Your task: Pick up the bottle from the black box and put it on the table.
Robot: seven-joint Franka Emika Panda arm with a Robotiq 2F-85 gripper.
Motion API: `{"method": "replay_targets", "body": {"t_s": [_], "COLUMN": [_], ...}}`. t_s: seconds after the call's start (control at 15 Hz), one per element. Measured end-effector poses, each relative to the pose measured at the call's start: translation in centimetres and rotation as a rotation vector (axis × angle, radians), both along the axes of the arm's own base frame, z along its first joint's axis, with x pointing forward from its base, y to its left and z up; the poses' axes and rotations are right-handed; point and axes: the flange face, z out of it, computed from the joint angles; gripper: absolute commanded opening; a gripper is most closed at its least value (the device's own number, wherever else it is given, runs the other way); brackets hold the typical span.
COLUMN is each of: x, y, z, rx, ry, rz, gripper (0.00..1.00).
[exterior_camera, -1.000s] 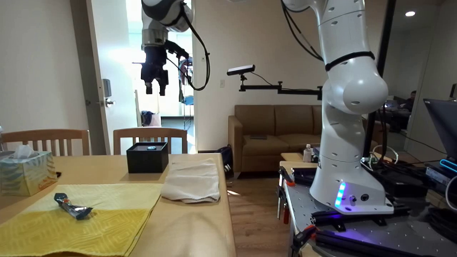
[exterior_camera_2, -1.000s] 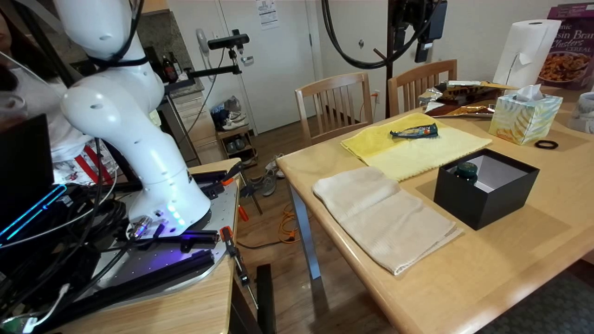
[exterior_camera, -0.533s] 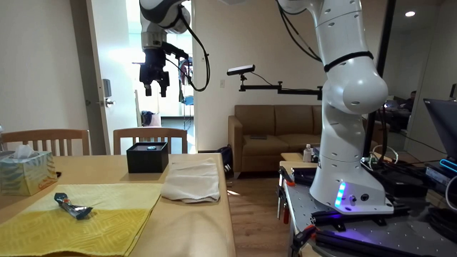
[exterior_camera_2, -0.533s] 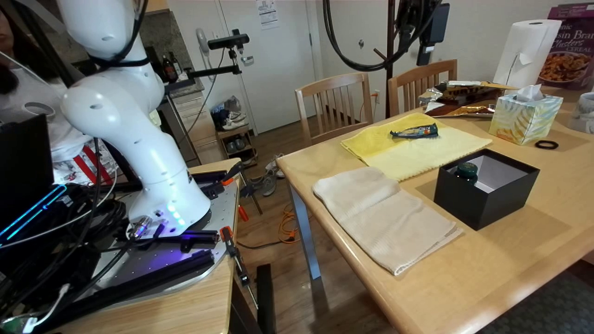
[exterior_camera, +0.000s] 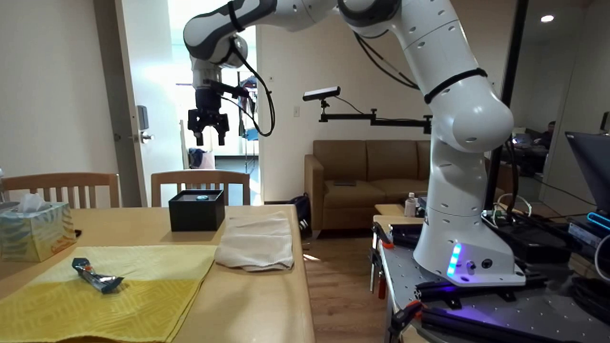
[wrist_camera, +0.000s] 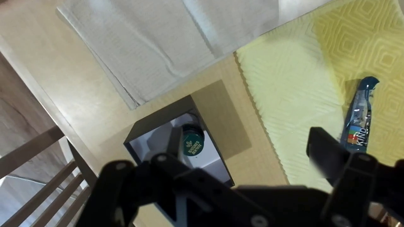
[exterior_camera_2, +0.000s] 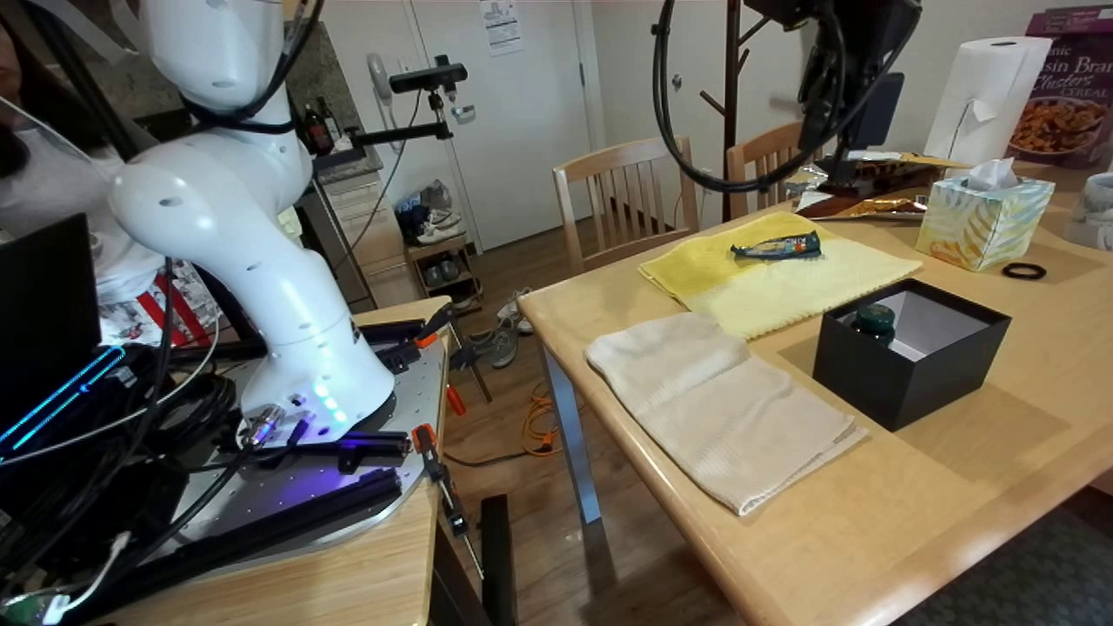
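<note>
The black two-finger gripper [exterior_camera: 210, 141] hangs over the light-wood table [exterior_camera_2: 983, 496], jaws spread, holding nothing. The dark-green-capped bottle [wrist_camera: 193, 144] stands in the open-topped black box [exterior_camera_2: 952, 374], close to one wall; an off-centre descent could catch the rim and shove the box. The table bears a folded beige cloth [exterior_camera_2: 722, 409] and a yellow towel [exterior_camera_2: 783, 291]; a brown sofa [exterior_camera: 362, 171] stands beyond

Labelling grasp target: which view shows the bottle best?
Wrist view: it looks down into the black box, so the bottle shows readable lettering on its cap. In both exterior views the box wall leaves mainly the cap visible; in an exterior view, just a sliver of cap.
</note>
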Motion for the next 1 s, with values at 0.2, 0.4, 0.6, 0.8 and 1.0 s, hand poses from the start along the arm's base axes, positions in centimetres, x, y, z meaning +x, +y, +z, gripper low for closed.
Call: {"method": "replay_targets", "body": {"t_s": [0.2,0.4,0.6,0.8,1.0], "x": [1.5,2.9,3.8,4.3,4.7], "y": [-0.9,-1.3,-1.9,-2.1,-1.8], "z": [-3.4,-6.8,-8.3,-7.9,-7.8], "rx": [-0.011,-0.033,-0.073,-0.107,-0.105], "ry": [0.001,-0.014,-0.036,-0.075,-0.107], "rz": [-0.008,-0.007,0.004,0.018,0.048], "gripper": [1.0,1.0,1.0,1.0,1.0]}}
